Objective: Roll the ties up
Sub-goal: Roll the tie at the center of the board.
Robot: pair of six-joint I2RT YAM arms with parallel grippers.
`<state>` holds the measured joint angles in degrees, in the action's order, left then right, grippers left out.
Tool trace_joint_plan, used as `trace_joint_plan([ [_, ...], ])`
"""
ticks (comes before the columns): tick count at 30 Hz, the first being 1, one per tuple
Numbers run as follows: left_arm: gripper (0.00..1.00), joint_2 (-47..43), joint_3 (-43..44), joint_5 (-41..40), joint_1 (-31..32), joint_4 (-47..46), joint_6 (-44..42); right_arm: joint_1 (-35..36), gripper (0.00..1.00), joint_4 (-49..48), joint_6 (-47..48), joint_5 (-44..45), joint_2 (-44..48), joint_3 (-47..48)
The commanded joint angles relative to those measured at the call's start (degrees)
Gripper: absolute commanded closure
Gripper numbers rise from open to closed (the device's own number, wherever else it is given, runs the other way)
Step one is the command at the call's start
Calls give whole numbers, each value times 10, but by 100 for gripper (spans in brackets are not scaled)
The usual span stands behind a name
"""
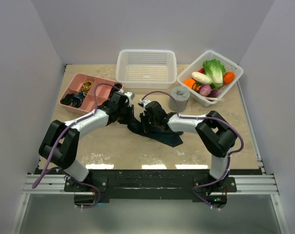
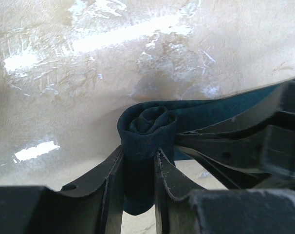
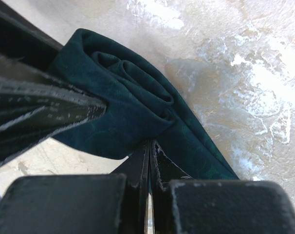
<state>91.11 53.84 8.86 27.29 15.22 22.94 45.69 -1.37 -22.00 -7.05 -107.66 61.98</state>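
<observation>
The dark teal tie lies mid-table, one end wound into a small roll and the flat band running right to its wide end. My left gripper is shut on the roll. In the left wrist view the roll sits squeezed between my left gripper's fingers, with the band leading off right. My right gripper meets it from the right. In the right wrist view the jaws of my right gripper are pressed together on the tie's fabric just below the roll.
A grey cylinder stands just behind the right gripper. A pink compartment tray with small items is at the back left. An empty white basket is at the back middle and a white basket of vegetables at the back right.
</observation>
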Motion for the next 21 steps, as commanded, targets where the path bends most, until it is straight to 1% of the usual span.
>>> trace_joint_plan([
  [1, 73, -21, 43, -20, 24, 21, -9, 1, 100, -21, -7, -7, -6, 18],
  [6, 73, -21, 62, -22, 37, 37, -4, 0, 100, -40, -15, -7, -11, 15],
  [15, 72, -10, 82, -26, 55, 48, 4, 0, 100, -98, -38, -39, -19, 13],
  [21, 72, -12, 83, -87, 57, 73, 7, 0, 100, -91, -34, -54, -14, 16],
])
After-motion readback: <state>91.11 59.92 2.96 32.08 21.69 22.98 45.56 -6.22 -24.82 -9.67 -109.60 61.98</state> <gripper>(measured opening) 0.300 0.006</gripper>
